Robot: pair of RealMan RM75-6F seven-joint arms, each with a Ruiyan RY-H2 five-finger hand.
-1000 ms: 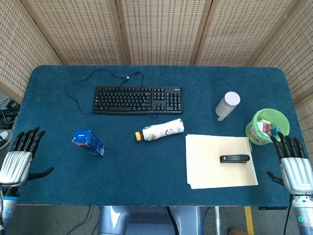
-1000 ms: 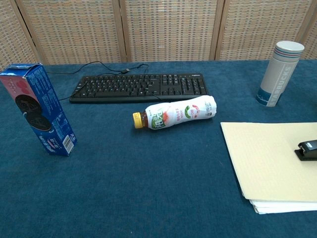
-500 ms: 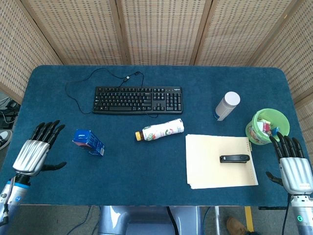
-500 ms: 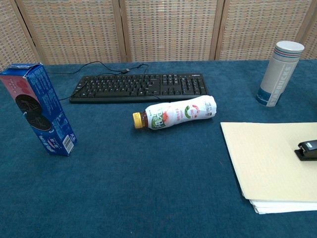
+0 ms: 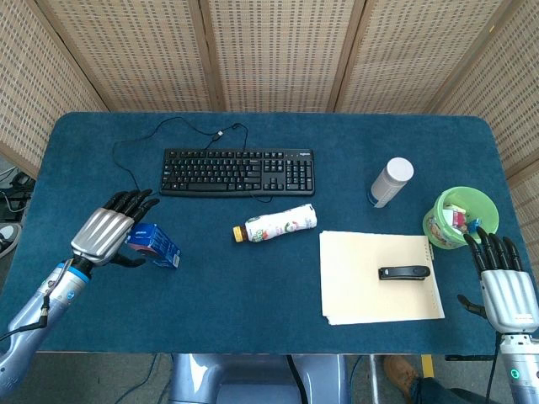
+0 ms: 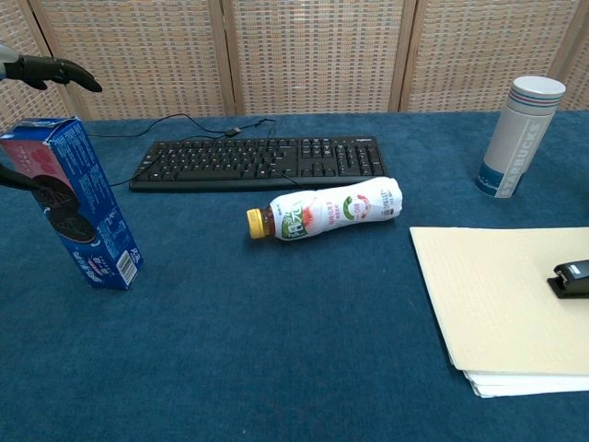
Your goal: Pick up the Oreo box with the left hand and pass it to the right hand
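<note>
At the table's left, the left hand (image 5: 108, 236) hovers spread beside the upright Oreo box (image 6: 69, 203) — light, crushable cardboard — best gripped across its broad faces; the right hand (image 5: 505, 286) hovers spread, empty.

This looks like an office corner, perhaps set up as a test room. On the worktop (image 5: 84, 135) with blue cloth are a keyboard (image 5: 237, 172), a stack of paper (image 5: 379, 277) and a stapler (image 5: 404, 272). Woven screens (image 5: 278, 50) close it behind.
</note>
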